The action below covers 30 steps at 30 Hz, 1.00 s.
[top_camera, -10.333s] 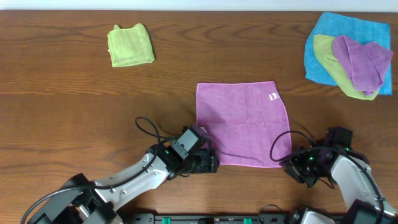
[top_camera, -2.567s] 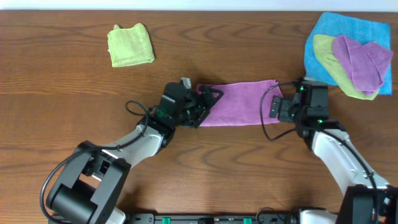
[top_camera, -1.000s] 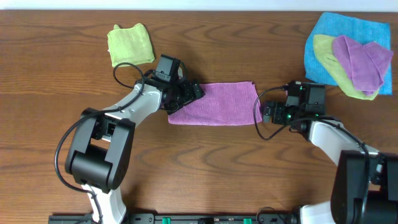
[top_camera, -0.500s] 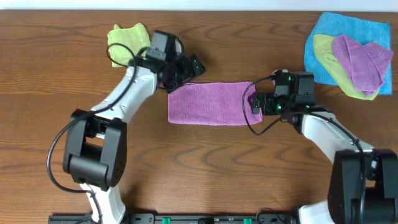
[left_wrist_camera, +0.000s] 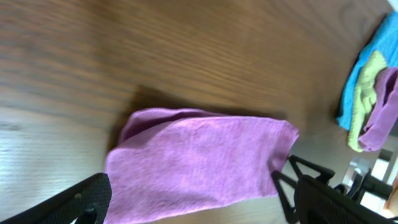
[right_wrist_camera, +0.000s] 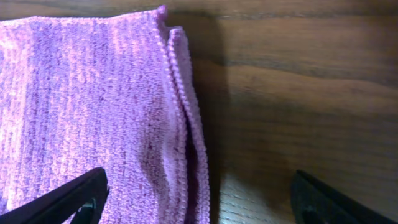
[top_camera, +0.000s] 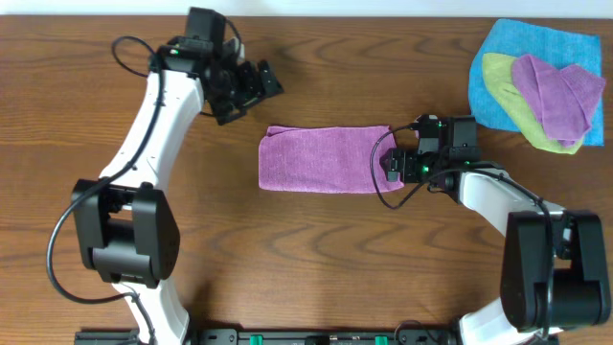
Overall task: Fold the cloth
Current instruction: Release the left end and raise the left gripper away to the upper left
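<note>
Cloth point(top_camera: 326, 159): halved strip | your left fingers point(left_wrist_camera: 68, 202): apart, clear far-left | your right fingers point(right_wrist_camera: 68, 196): apart astride right edge, to grip

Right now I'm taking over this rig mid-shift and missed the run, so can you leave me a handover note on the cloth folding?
Left gripper: open, empty, raised over the far left of the table, clear of the cloth.
Right gripper: open, low at the cloth's right end, with that edge between its fingers but not gripped.
Cloth: mid-table, a long purple strip, with two layers showing at its right edge.
Done: the first fold in half.
Left: probably a second fold, end to end.
The pile of spare cloths at far right is not part of the job.
</note>
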Available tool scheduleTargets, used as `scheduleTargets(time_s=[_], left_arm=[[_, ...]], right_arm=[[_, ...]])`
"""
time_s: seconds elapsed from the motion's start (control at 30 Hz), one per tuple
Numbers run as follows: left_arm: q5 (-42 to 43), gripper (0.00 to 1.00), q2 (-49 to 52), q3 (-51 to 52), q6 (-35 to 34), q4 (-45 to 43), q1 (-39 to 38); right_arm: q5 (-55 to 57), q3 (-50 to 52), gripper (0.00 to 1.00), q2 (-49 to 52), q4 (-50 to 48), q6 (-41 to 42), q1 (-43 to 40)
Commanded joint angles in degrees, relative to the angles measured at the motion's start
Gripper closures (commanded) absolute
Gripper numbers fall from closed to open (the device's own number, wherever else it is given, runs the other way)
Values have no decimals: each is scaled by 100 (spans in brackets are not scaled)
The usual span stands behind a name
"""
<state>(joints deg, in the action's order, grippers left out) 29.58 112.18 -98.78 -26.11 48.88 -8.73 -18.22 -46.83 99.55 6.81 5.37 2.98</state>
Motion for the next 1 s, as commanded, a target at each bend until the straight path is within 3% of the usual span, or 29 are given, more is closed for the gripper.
scheduleTargets(time_s=[0.0, 0.13, 0.33, 0.43, 0.53, 0.63, 0.8, 0.97], left_arm=[[-118, 5, -271, -120, 664, 387, 129], [-933, 5, -640, -120, 1191, 1384, 101], [-1873, 5, -1158, -118, 1427, 2009, 35], [-1910, 5, -1266, -118, 1443, 2015, 46], [-1954, 5, -1287, -118, 1458, 2052, 46], [-1952, 5, -1287, -118, 1458, 2063, 46], [-1952, 5, -1287, -118, 1458, 2072, 46], [-1952, 5, -1287, -118, 1453, 2076, 46]], right_arm=[[-197, -66, 13, 122, 26, 15, 175], [-238, -66, 25, 122, 24, 13, 492], [289, -66, 30, 125, 11, 39, 754], [439, -66, 45, 125, 44, 57, 715], [463, -66, 68, 125, 72, 81, 695], [533, -76, 70, 125, 68, 107, 695], [623, -236, 98, 122, 120, 146, 697], [647, -748, 99, 122, 599, 142, 723]])
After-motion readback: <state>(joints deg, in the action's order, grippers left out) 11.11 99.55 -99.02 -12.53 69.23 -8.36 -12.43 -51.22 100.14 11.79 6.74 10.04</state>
